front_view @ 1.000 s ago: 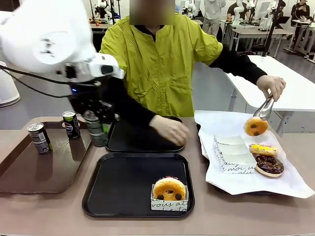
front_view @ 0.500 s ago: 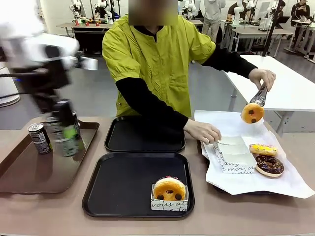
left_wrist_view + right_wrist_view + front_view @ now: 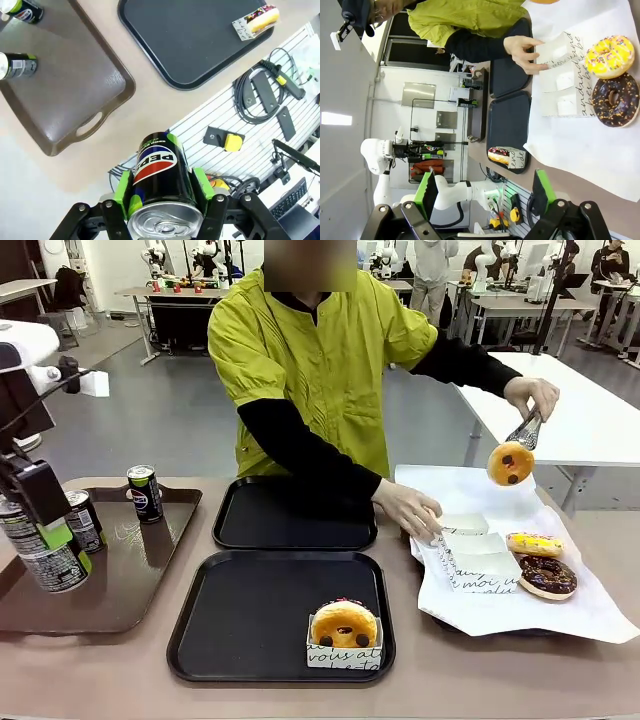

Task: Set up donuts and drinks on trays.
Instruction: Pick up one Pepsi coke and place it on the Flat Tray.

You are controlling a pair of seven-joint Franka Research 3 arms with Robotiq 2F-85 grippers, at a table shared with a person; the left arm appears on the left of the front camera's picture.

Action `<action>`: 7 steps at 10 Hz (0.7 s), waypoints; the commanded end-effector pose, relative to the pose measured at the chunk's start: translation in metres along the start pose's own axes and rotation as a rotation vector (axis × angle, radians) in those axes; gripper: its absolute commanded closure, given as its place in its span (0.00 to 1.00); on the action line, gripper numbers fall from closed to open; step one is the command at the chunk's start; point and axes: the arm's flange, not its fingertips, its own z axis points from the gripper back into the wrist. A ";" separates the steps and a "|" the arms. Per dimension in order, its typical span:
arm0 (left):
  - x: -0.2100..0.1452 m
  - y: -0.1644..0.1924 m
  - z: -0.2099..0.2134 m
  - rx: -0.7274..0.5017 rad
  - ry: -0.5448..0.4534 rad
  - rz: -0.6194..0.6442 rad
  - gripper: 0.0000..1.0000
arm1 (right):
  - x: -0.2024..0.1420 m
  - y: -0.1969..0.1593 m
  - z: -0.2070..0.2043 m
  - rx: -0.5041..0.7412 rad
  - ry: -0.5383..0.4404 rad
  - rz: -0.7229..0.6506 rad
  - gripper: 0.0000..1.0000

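Observation:
My left gripper (image 3: 48, 540) hangs over the left end of the brown tray, shut on a dark drink can (image 3: 45, 562). The left wrist view has that can (image 3: 161, 175) upright between the green pads, above the table's near edge. Two more drinks (image 3: 145, 493) (image 3: 85, 521) stand on the brown tray (image 3: 120, 590). One donut (image 3: 344, 625) in a white paper holder sits on the near black tray (image 3: 230, 640). The far black tray (image 3: 290, 530) is bare. The person holds another donut (image 3: 510, 464) in tongs. My right gripper (image 3: 485, 192) is open with nothing between its fingers.
White paper (image 3: 500, 610) at the right carries a row of paper holders (image 3: 475, 550), a yellow donut (image 3: 533, 543) and a chocolate donut (image 3: 547, 576). The person's other hand (image 3: 410, 510) rests on the holders. The person stands close behind the far tray.
My left gripper has carried the can from beside the far black tray leftward and nearer, over the brown tray. The person's hand moved from the far tray to the paper holders.

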 end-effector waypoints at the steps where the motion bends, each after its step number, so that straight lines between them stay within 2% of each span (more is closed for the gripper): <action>1: -0.010 -0.010 0.009 0.000 -0.034 -0.036 0.41 | 0.001 0.000 0.000 0.014 -0.006 0.014 0.00; 5: -0.006 -0.007 0.008 0.007 -0.025 -0.019 0.41 | 0.001 0.000 0.000 0.014 -0.006 0.014 0.00; 7: 0.036 -0.010 0.001 0.026 0.049 -0.104 0.41 | 0.001 0.000 0.000 0.014 -0.006 0.014 0.00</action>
